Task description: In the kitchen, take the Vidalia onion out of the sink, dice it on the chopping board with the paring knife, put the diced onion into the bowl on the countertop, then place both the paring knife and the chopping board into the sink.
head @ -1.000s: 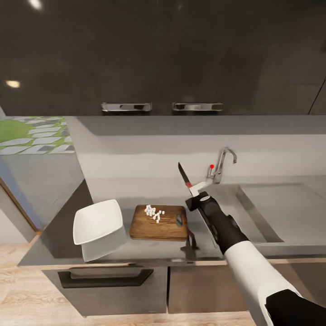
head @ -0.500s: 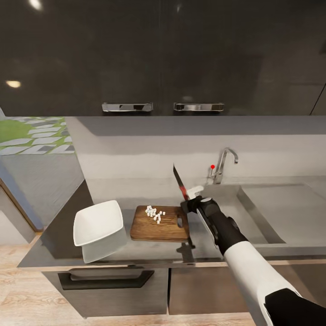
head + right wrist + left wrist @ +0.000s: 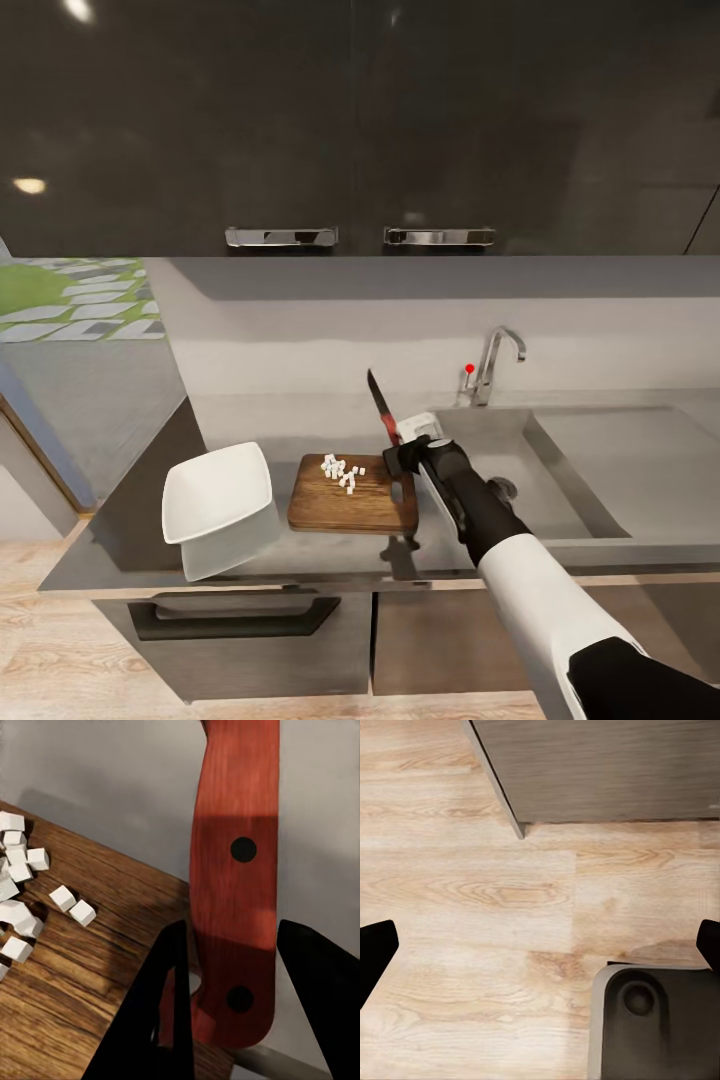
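Red-orange handle is what the right pincer (image 3: pixel 412 447) is clamping: in the right wrist view the two dark fingers (image 3: pixel 169 1012) are pressing either side of the paring knife (image 3: pixel 383 409), which is pointing up and away toward about 11 o'clock, blade clear of everything. Holding it by the handle, tip raised, is probably keeping the edge off the wood while the arm is carrying it.

Just at 9 o'clock from the pincer, the chopping board (image 3: pixel 370 500) is lying flat on the worktop (image 3: pixel 250 420). The diced onion (image 3: pixel 340 471) is sitting as a loose cluster of pale cubes toward the board's far-left part, not yet in the bowl (image 3: pixel 215 490), which is standing empty, further out at 9 o'clock, near the worktop's left end. The cutting looks finished; moving the pieces is the step in hand.

At 3 o'clock from the pincer the sink (image 3: pixel 560 470) is lying open, its faucet (image 3: pixel 493 360) at the back, ready to receive knife and board.

The left pincer (image 3: pixel 540 945) is hanging over wooden floor (image 3: pixel 472 892), its dark fingertips apart at the frame's edges, holding nothing.
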